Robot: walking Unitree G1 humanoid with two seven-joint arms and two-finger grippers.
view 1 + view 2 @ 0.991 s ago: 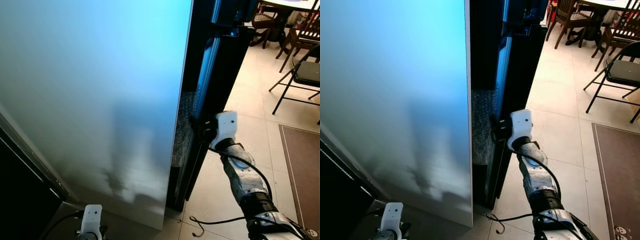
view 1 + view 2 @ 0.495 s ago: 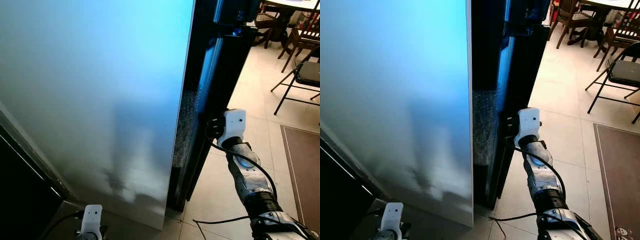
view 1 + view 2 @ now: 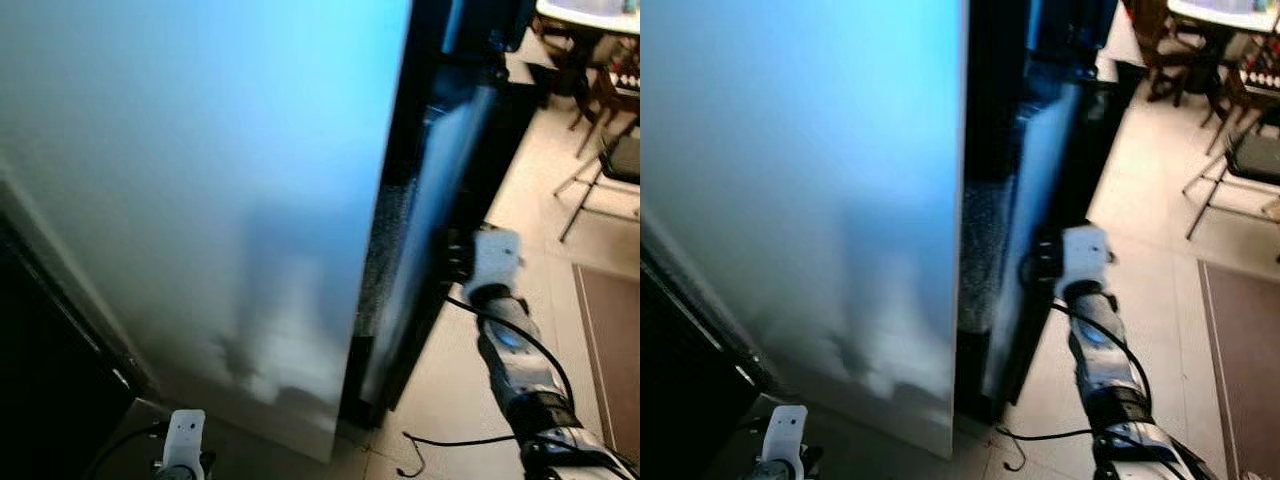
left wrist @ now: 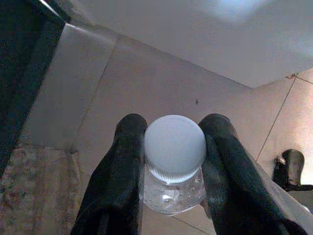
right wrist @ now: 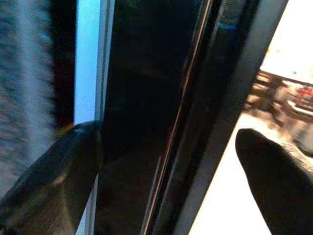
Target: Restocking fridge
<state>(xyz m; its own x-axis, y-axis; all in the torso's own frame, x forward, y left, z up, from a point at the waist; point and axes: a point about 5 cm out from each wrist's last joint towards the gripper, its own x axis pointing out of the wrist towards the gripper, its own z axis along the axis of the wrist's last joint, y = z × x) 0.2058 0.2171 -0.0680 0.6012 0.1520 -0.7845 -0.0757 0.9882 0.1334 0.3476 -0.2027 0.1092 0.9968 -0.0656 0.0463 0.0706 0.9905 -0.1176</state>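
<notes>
— Pale floor tiles (image 3: 590,225) run off to the right, with folding and wooden chairs (image 3: 1240,160) at the far right and a brown rug (image 3: 610,330) beside them. What fills your left?

— You face a broad, frosted grey-blue panel (image 3: 200,180) on the left. Just right of it stands the dark fridge door (image 3: 440,200), edge-on to you, with a narrow gap between them.

— Where is your right hand?

— Your right hand (image 5: 168,161) is at the edge of that dark door, low down and to the right of it. In the right wrist view its fingers (image 5: 54,186) stand apart, one on either side of the door's black edge. You cannot tell whether they touch it; that view is blurred.

— And the left hand?

— Your left hand (image 4: 173,161) hangs low at the near left, down by the foot of the panel. Its two fingers are clamped on a clear bottle (image 4: 174,188) with a white cap (image 4: 174,147), just below the cap. Under it you see beige floor tiles and the lower edge of the panel.

— Anything else?

— A black cable (image 3: 450,440) trails on the floor near your right arm.
</notes>
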